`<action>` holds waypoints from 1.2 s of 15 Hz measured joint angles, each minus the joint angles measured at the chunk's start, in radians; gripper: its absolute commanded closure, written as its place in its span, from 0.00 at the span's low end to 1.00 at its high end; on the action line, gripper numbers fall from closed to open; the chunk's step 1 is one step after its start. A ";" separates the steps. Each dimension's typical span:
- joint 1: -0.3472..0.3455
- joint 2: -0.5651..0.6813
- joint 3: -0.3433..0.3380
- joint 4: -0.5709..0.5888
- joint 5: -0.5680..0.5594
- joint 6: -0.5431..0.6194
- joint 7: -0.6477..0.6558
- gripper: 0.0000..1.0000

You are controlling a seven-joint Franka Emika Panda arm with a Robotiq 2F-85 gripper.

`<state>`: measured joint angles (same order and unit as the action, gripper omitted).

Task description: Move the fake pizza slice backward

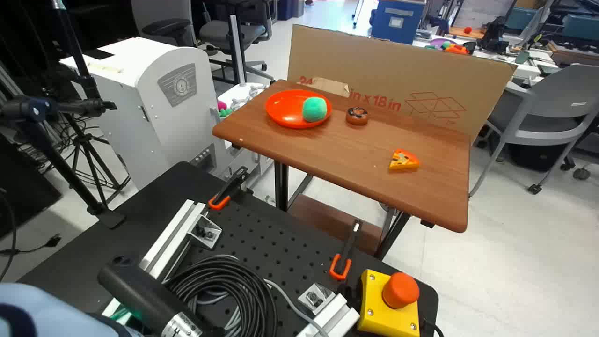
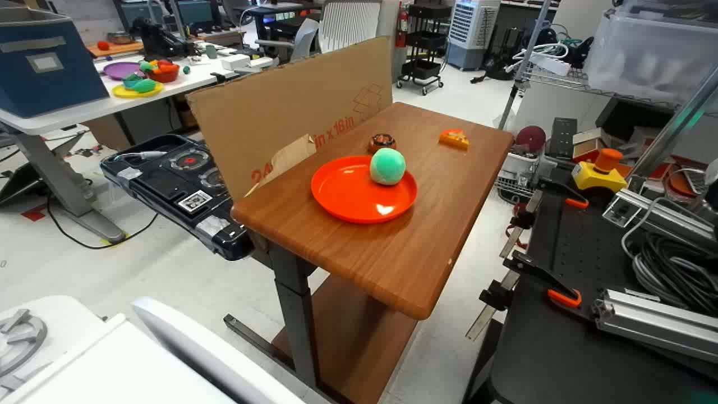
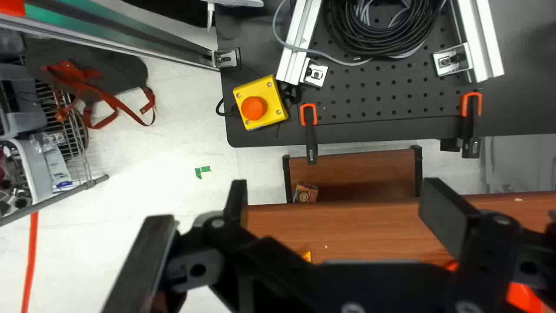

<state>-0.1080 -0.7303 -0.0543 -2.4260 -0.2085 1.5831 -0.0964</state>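
Resting on the brown wood-grain tabletop (image 1: 327,145), the toy pizza slice (image 1: 404,160) lies near the end away from the round orange plate (image 1: 285,111), well apart from it. A green ball (image 1: 314,110) sits inside the plate, close to its rim, and a small round brown piece (image 1: 357,116) with a dark patterned top stands near the plate, toward the cardboard panel (image 1: 355,61) along the tabletop's long edge. In the wrist view, the Robotiq gripper (image 3: 335,196) is unclenched, its black fingers (image 3: 447,217) spread wide. An orange-yellow sliver (image 3: 306,255) beside its body there is probably the slice, mostly hidden. A yellow emergency-stop box (image 1: 381,312) stands on the black perforated bench (image 1: 281,243).
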 measured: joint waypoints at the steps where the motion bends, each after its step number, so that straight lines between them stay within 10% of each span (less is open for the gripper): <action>1: 0.000 0.000 0.000 0.000 0.000 0.000 0.000 0.00; 18: 0.002 0.075 -0.020 -0.002 0.000 0.046 0.029 0.00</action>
<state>-0.1062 -0.6550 -0.0742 -2.4280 -0.2081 1.6294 -0.0677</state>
